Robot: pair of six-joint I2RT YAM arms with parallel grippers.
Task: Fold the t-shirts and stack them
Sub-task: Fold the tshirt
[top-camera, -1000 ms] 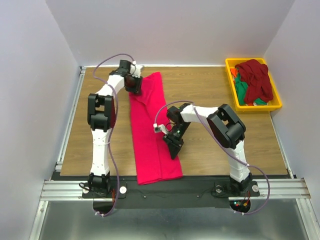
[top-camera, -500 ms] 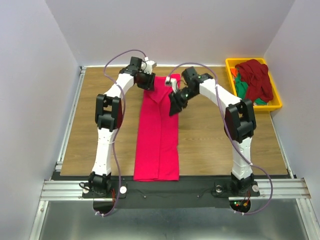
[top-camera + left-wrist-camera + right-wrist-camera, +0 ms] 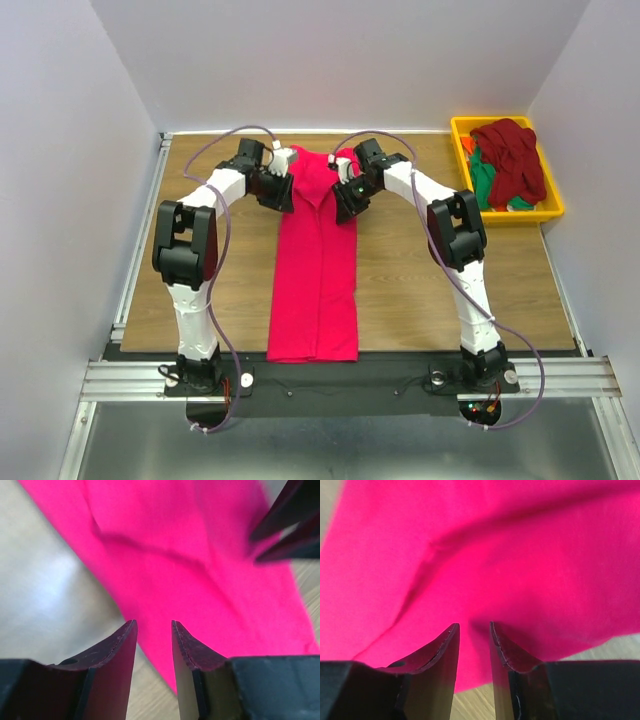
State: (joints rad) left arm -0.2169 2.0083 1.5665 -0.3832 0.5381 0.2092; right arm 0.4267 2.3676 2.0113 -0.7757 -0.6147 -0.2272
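The worktop (image 3: pixel 400 300) is wood-grain board with aluminium rails along its near and left edges, enclosed by plain pale walls (image 3: pixel 340 60). The crimson-pink t-shirt (image 3: pixel 318 270) lies on it as a long narrow strip, running from the near edge to the far edge between the two arms.

Compared with one second ago, the strip lies straight rather than slanted, and the right gripper (image 3: pixel 474 626) has moved from mid-length to the far end. Compared with half a second ago, the shirt is unchanged and the left arm's elbow has swung outward. The left gripper (image 3: pixel 154 625) hovers at the shirt's far left edge, jaws narrowly apart with nothing between them. The right jaws show a narrow gap over the cloth; whether they pinch it cannot be told.

The yellow tray (image 3: pixel 520 216) sits at the far right corner. It holds a maroon t-shirt (image 3: pixel 515 155) heaped over green (image 3: pixel 484 185) and orange (image 3: pixel 468 146) cloth
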